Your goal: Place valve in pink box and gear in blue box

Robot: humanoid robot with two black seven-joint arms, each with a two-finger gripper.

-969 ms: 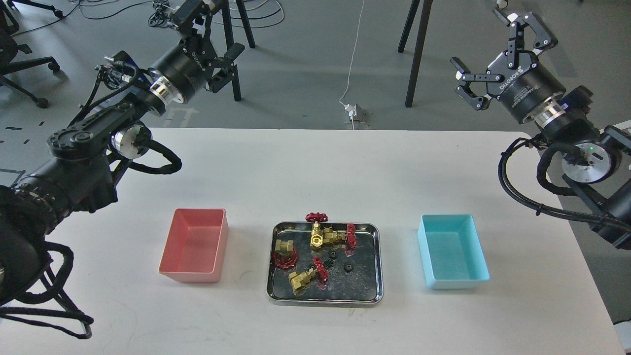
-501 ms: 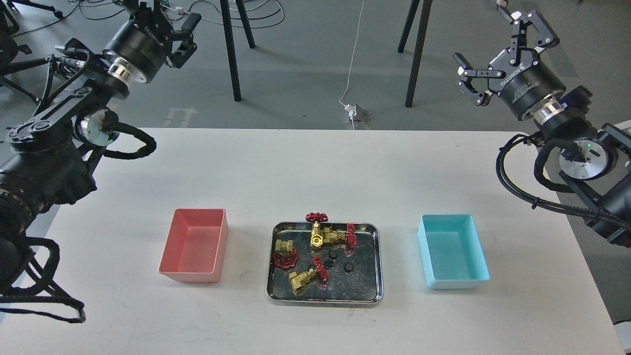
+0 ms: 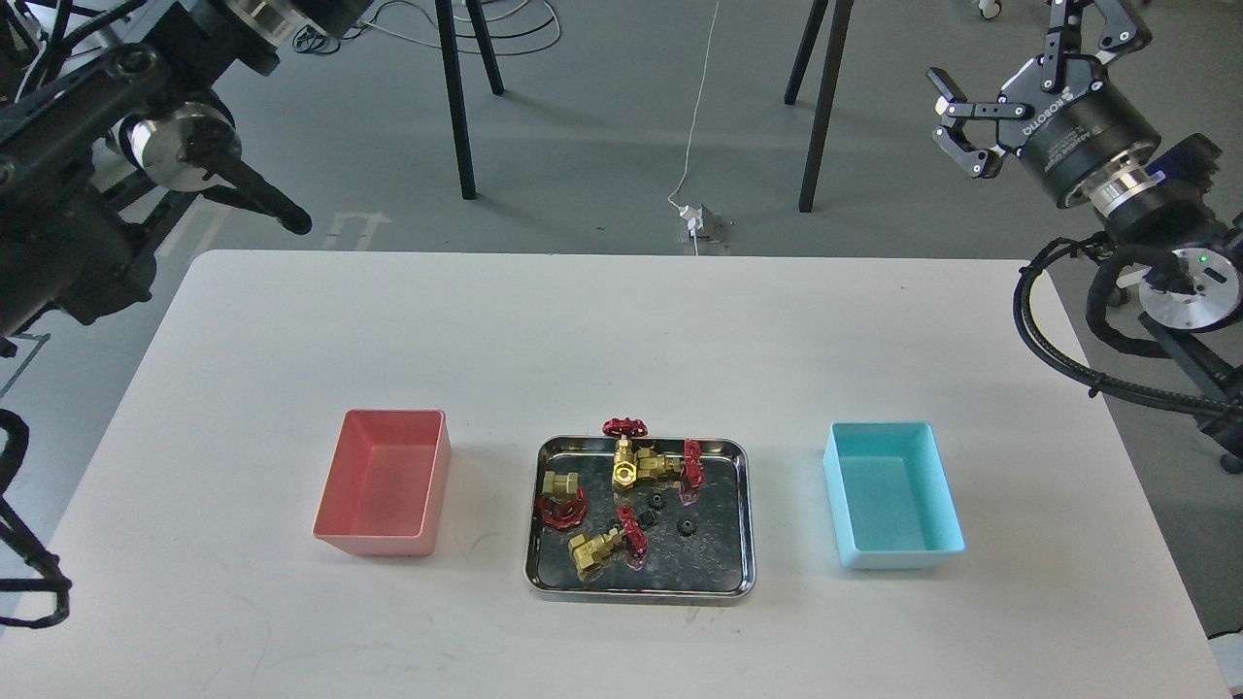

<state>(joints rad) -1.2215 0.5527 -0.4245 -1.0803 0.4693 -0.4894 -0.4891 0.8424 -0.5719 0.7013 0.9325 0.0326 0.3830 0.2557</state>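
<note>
Steel tray: landmark; valve and gear inside it, crowded.
Pink box: left of tray.
Blue box: right.
Right gripper: spread, holding nothing, far off.
Left claw: out of your view.
Risk: you pinch two parts.

Both arms matte black. Right arm: cylindrical wrist body with white ROBOTIQ lettering, polished silver ring behind it, round silver joint cap with a small green light, corrugated black cable loops hanging off. Right claw: black linked fingers with visible screws. Left arm: silver joint disc, black tubing.
</note>
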